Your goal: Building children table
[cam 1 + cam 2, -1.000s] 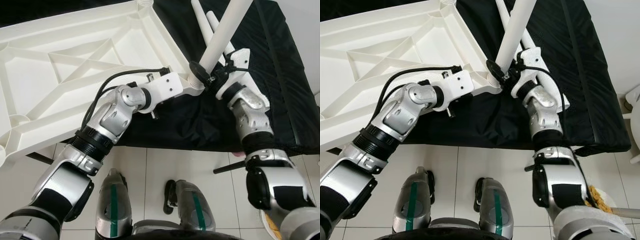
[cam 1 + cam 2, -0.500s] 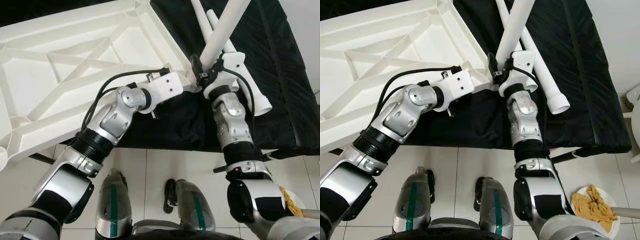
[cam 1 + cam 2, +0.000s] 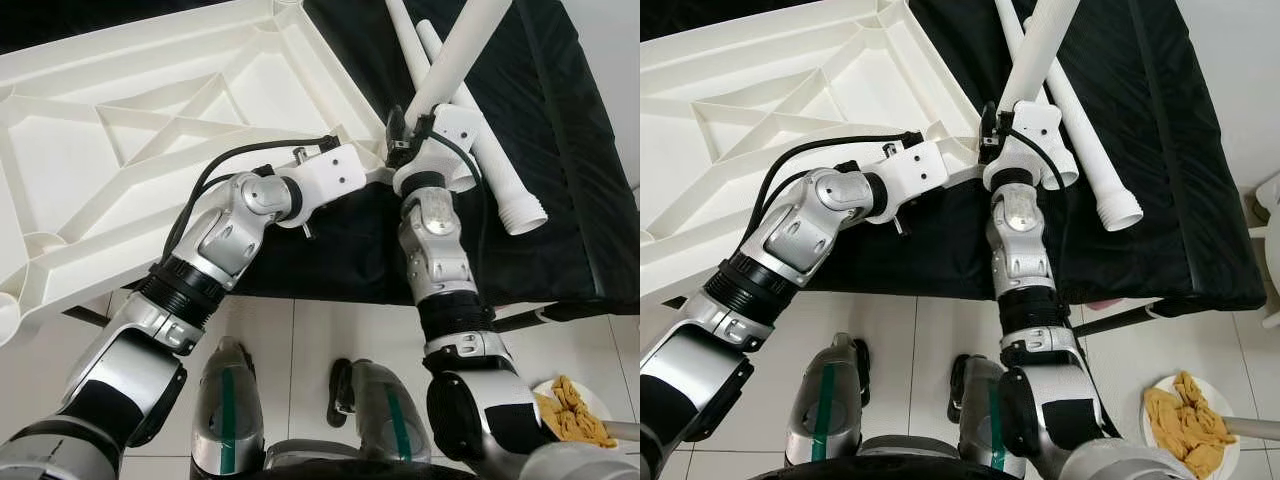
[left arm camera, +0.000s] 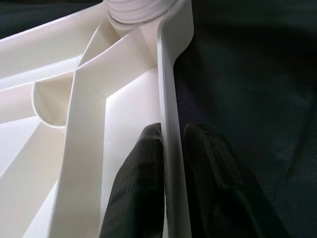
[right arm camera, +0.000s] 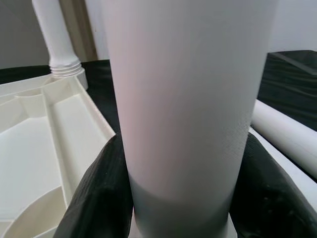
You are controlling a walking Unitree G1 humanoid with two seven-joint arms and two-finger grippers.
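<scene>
Gripping the upturned white tabletop's (image 3: pixel 150 130) rim near its corner socket, as the left wrist view confirms, the left tool (image 4: pixel 171 163) steadies it while the right tool (image 5: pixel 178 198) clamps a white table leg (image 3: pixel 1035 50) above black fabric (image 3: pixel 1140 150).

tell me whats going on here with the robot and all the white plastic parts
The robot is putting together a small white table. The tabletop lies upside down, partly on a black cloth. The left gripper pinches the tabletop's rim near a corner socket, while the right gripper holds a white leg standing at that corner. Two more legs lie loose on the cloth.
</scene>
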